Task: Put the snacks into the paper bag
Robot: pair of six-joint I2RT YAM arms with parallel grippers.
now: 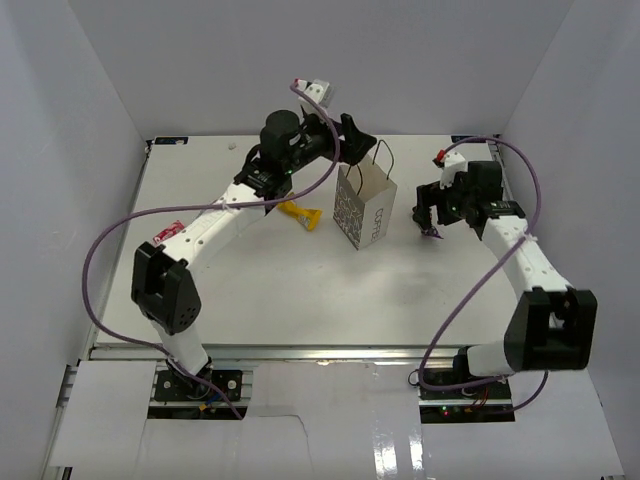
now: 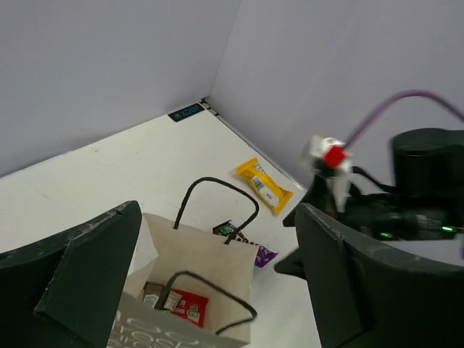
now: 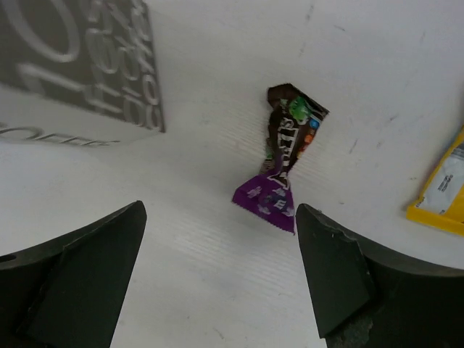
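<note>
yellow packet (image 3: 441, 192): cut off at right edge | paper bag (image 3: 80, 58): cut off top-left

White table (image 1: 300, 295), grey walls (image 1: 320, 70), dark label (image 2: 187, 112)

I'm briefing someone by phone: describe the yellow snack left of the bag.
Start at the white paper bag mid-table. Just left of it, by the left arm, a yellow packet lies on the table. It is the only yellow snack showing on that side.

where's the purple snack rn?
In the top view, the purple snack lies on the table right of the paper bag, under the open right gripper.
</note>
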